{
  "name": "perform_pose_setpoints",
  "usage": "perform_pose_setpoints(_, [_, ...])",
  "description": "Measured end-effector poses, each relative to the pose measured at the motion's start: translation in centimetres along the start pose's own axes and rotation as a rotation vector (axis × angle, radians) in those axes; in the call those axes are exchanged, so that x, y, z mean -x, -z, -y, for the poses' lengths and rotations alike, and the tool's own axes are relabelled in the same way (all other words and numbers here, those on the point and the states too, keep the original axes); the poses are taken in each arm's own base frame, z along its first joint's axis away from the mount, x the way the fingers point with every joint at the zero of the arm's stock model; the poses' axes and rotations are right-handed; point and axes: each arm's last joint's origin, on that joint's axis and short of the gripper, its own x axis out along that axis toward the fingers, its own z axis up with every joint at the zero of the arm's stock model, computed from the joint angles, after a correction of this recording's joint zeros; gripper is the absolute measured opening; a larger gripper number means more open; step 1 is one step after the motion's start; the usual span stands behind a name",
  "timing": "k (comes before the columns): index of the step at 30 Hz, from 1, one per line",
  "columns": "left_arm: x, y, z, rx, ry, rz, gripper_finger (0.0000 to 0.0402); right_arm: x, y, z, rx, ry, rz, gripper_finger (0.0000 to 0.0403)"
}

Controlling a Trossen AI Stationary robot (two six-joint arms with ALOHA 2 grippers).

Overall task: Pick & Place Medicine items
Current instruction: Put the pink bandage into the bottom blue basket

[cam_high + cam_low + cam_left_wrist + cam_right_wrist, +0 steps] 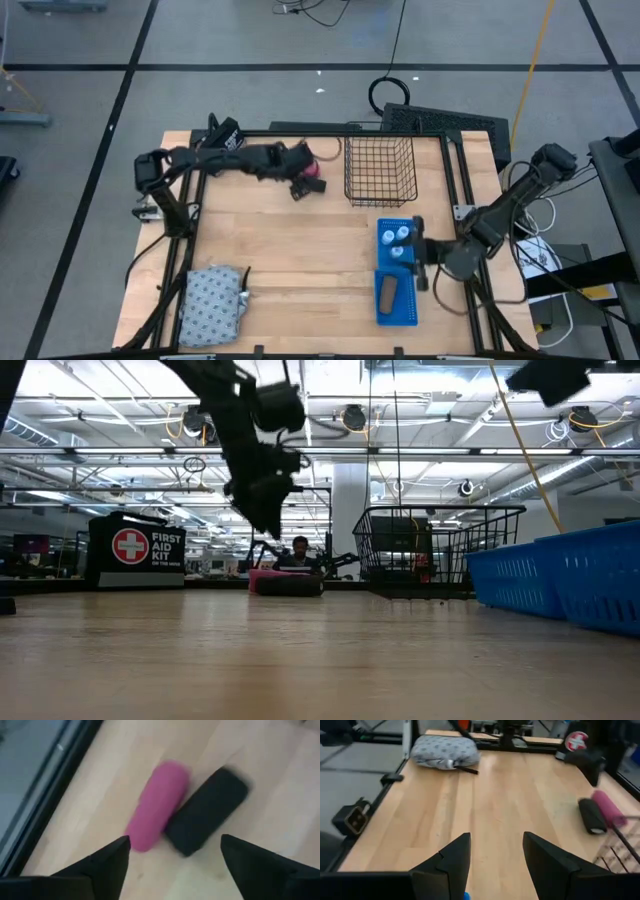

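The pink piece and the black piece lie side by side, flat on the wood at the table's far side, next to the wire basket. My left gripper hovers open above them and touches neither; in the low view it hangs clear of the table. My right gripper is open at the right edge of the blue trays. The far tray holds three white bottles and the near one the brown piece. The grey patterned pouch lies at the near left corner.
The black first aid case stands at the table's far left, behind my left arm. A dark metal frame runs around the table edges. Bare wood lies between the pouch, the trays and the basket. A person sits far off in the room.
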Motion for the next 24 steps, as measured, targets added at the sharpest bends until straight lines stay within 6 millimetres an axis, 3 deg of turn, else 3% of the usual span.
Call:
perform_pose_setpoints(4, [-0.8, -0.1, -3.5, 0.021, 0.028, -0.023, 0.0343, 0.4, 1.1, 1.7, -0.047, 0.009, 0.076, 0.0169])
perform_pose_setpoints(7, [-1.1, -0.1, -4.7, -0.017, 0.079, -0.028, 0.0345, 0.7, 1.4, 2.6, -0.016, 0.021, 0.135, 0.0169])
perform_pose_setpoints(15, [-4.4, -0.3, -4.6, -0.059, 0.088, -0.031, 0.0334, 0.7, 1.2, 4.2, 0.126, 0.095, 0.210, 0.0169])
perform_pose_setpoints(24, [-8.0, 0.7, -4.6, -0.085, 0.008, -0.136, 0.0346, 0.4, 1.1, 5.0, 0.155, 0.122, 0.201, 0.0169])
